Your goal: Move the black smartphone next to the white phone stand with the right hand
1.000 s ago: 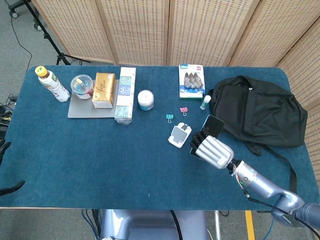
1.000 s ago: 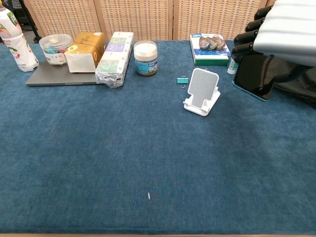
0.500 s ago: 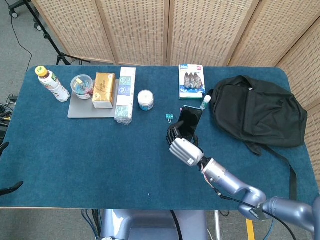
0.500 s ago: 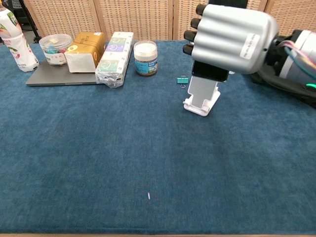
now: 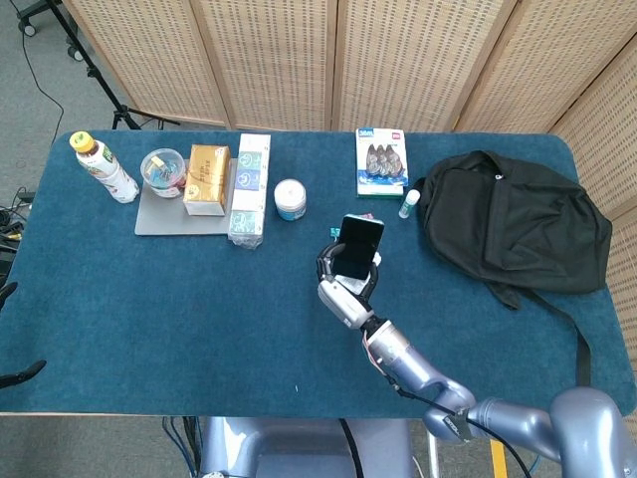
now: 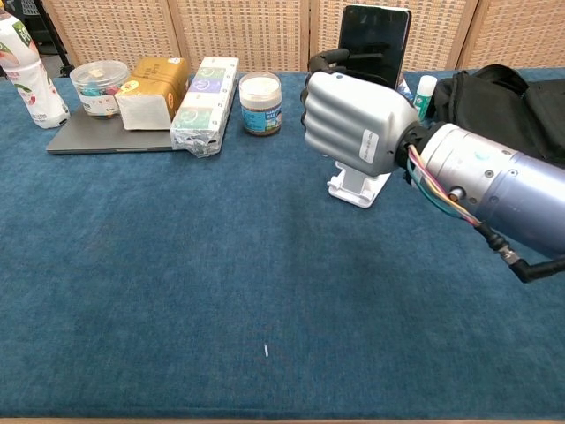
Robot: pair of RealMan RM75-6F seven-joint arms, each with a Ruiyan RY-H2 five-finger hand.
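My right hand (image 5: 341, 287) grips the black smartphone (image 5: 359, 246) by its lower part and holds it upright above the table, screen dark. In the chest view the right hand (image 6: 353, 119) is in front of the white phone stand (image 6: 357, 188), so only the stand's base shows below the knuckles, while the smartphone (image 6: 375, 44) sticks up above the fingers. In the head view the stand is hidden behind the hand and phone. Of my left hand only the fingertips show, at the left edge of the head view.
A black backpack (image 5: 513, 214) lies at the right. Behind the stand are a small white bottle (image 5: 409, 204) and a box of clips (image 5: 382, 161). Further left stand a white jar (image 5: 290, 199), stacked boxes (image 5: 249, 189), a grey tray (image 5: 164, 217) and a drink bottle (image 5: 100, 167).
My right hand has carried the smartphone leftward from beside the backpack to above the stand. The phone now stands more upright.
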